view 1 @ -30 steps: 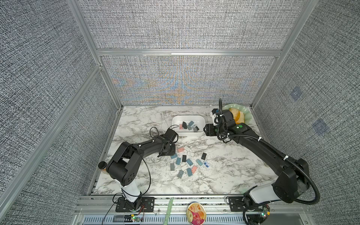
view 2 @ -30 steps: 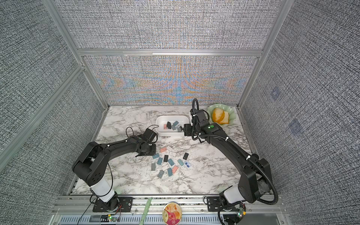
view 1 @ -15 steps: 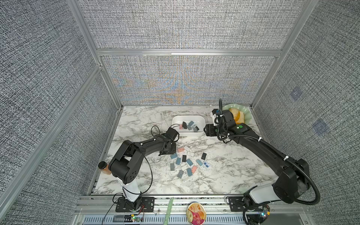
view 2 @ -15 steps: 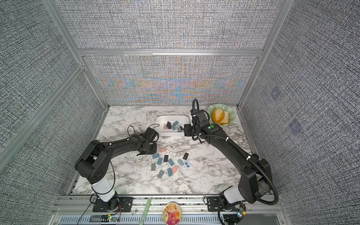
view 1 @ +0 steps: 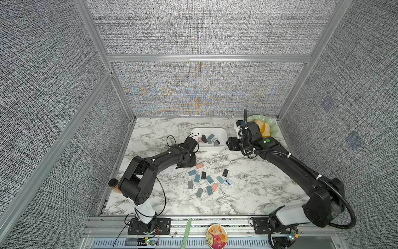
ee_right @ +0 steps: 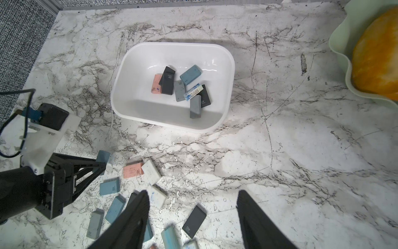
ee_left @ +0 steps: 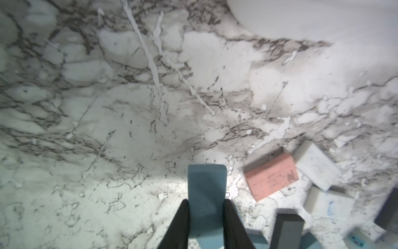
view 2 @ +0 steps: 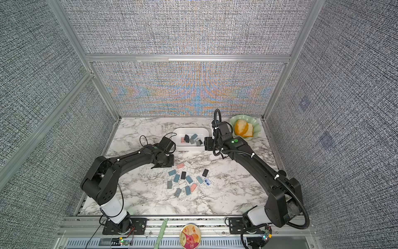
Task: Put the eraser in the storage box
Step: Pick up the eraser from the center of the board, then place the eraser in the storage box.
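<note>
**Eraser pinched by the left arm, not yet in the box**

The eraser [ee_left: 206, 179] of this step is the blue one. The left gripper [ee_left: 206, 203] has its jaws pressed onto the two long side faces of the eraser, so it pinches it and nothing else. The eraser is outside the storage box [ee_right: 172, 44], off the box's front corner on the left arm's side, near the box but clearly apart from its wall. We cannot tell if the eraser is fully lifted from the marble.

We judge it to be light, a little soft and rubbery, with good friction, and not fragile. A moderate squeeze should be enough. The flat long sides are the right place to hold. The fingers sit on the rear half, which may let the front end swing a little.

The eraser's long axis continues the line of the fingers. Its free short end sticks out past the tips and aims a little past the box's corner, not straight into the box.

The right gripper [ee_right: 192, 194] hangs beside the box, off its right end, with jaws spread wide and empty. Several erasers already lie inside the box. A pink eraser [ee_left: 271, 176] lies on the table, just beside the held one.
</note>
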`<action>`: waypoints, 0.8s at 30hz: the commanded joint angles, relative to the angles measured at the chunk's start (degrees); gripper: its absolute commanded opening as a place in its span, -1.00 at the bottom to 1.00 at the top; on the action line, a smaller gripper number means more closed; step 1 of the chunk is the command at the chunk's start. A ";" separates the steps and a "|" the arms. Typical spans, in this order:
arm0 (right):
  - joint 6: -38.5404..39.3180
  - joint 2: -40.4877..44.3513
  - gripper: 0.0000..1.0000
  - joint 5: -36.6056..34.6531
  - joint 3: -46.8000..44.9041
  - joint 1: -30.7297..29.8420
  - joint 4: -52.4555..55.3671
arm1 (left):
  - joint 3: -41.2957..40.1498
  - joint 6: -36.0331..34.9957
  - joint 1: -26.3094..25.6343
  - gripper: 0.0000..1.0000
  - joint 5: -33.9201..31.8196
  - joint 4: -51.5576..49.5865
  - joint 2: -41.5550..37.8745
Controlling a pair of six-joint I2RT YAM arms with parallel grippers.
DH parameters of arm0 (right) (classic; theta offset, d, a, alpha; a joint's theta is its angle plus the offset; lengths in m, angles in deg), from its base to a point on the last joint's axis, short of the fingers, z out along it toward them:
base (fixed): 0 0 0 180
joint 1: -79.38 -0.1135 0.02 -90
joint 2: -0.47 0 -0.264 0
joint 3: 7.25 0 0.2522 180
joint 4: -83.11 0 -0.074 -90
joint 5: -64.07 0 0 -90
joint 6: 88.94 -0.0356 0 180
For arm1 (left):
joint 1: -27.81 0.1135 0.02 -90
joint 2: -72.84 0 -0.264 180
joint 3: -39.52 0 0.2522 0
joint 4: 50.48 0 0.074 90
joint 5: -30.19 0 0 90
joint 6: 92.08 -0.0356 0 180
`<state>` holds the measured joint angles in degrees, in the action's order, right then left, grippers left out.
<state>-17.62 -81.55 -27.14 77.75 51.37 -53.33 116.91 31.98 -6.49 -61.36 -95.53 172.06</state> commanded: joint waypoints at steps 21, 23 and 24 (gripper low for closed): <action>-0.41 5.48 0.35 -0.54 -3.88 2.66 0.26 | 43.81 -8.21 1.93 -0.46 -0.11 -15.56 19.90; -0.57 6.21 0.35 -0.72 -4.53 3.11 0.44 | 47.98 -8.55 2.27 -0.46 0.51 -16.33 23.00; -0.66 6.63 0.35 -0.81 -4.78 3.32 0.55 | 49.66 -8.70 2.48 -0.46 0.99 -16.43 24.60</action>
<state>-17.64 -75.73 -27.39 73.36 54.32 -53.24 163.51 24.83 -4.37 -62.16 -109.01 194.33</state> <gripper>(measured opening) 0.676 0.273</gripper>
